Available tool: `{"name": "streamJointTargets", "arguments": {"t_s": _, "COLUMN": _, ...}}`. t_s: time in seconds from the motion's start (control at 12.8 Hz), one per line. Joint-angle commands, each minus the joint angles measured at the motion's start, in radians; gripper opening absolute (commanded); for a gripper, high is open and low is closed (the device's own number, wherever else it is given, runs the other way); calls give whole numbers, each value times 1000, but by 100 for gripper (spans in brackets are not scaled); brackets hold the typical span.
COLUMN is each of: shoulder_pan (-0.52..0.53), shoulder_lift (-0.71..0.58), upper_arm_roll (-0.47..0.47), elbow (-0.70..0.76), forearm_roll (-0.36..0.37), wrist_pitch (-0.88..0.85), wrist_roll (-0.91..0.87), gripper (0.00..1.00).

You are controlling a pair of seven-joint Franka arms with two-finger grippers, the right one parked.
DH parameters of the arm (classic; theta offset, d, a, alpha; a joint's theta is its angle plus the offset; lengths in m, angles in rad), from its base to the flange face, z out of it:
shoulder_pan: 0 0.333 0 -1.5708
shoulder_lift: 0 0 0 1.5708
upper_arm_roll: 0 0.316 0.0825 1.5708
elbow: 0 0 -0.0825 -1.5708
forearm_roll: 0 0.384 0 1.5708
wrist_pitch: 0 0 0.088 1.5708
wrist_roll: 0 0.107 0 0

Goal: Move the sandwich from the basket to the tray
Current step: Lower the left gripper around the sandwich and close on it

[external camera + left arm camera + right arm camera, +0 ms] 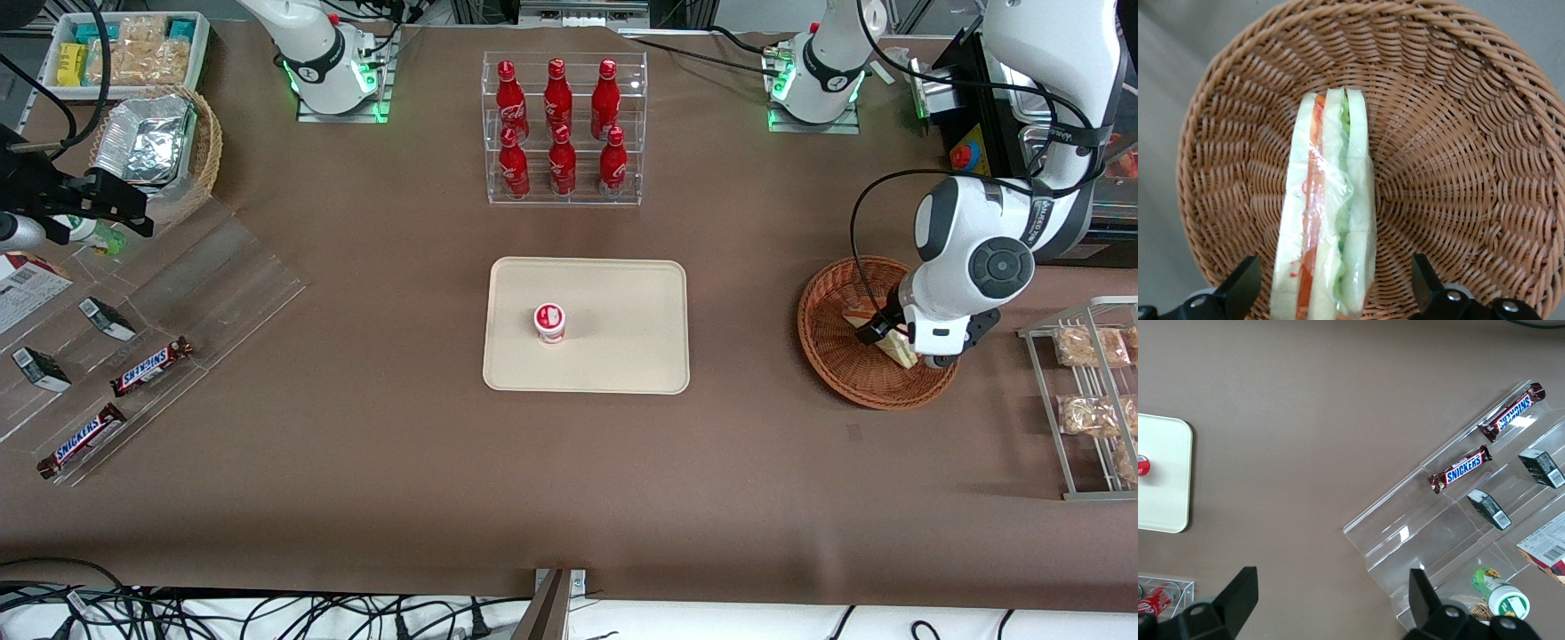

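The sandwich (1328,220), a clear-wrapped wedge of white bread with green and orange-red filling, stands on edge in the reddish-brown wicker basket (1458,153). My left gripper (1335,293) is above the basket and open. Its black fingers (1241,287) hang above either side of the wedge, with a gap on each side. In the front view the gripper (893,342) hangs over the sandwich (901,351) inside the basket (827,356), toward the working arm's end of the table. The cream tray (622,293) lies mid-table.
A small red-and-white lidded cup (549,322) stands on the tray. A clear rack of red bottles (563,129) stands farther from the front camera than the tray. A wire rack of bagged snacks (1089,391) lies beside the basket. A Snickers display (151,364) sits toward the parked arm's end.
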Motion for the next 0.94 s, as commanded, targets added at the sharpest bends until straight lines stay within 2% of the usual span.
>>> {"name": "streamJointTargets", "arguments": {"t_s": 0.0, "shoulder_pan": 2, "shoulder_lift": -28, "upper_arm_roll": -3, "elbow": -24, "forearm_roll": 51, "wrist_pitch": -10, "wrist_roll": -18, "gripper": 99}}
{"name": "streamJointTargets", "arguments": {"t_s": 0.16, "shoulder_pan": 5, "shoulder_lift": -25, "upper_arm_roll": -2, "elbow": -21, "forearm_roll": 51, "wrist_pitch": -8, "wrist_roll": -24, "gripper": 99}}
{"name": "streamJointTargets", "arguments": {"t_s": 0.23, "shoulder_pan": 7, "shoulder_lift": -26, "upper_arm_roll": -2, "elbow": -21, "forearm_roll": 51, "wrist_pitch": -7, "wrist_roll": -47, "gripper": 95}}
{"name": "streamJointTargets", "arguments": {"t_s": 0.39, "shoulder_pan": 4, "shoulder_lift": -22, "upper_arm_roll": -2, "elbow": -19, "forearm_roll": 53, "wrist_pitch": 1, "wrist_roll": -74, "gripper": 57}}
{"name": "streamJointTargets", "arguments": {"t_s": 0.47, "shoulder_pan": 5, "shoulder_lift": -22, "upper_arm_roll": -2, "elbow": -19, "forearm_roll": 53, "wrist_pitch": 2, "wrist_roll": -74, "gripper": 47}}
{"name": "streamJointTargets", "arguments": {"t_s": 0.62, "shoulder_pan": 5, "shoulder_lift": -20, "upper_arm_roll": -2, "elbow": -19, "forearm_roll": 53, "wrist_pitch": 2, "wrist_roll": -73, "gripper": 38}}
{"name": "streamJointTargets", "arguments": {"t_s": 0.86, "shoulder_pan": 4, "shoulder_lift": -22, "upper_arm_roll": -3, "elbow": -12, "forearm_roll": 53, "wrist_pitch": -1, "wrist_roll": -67, "gripper": 33}}
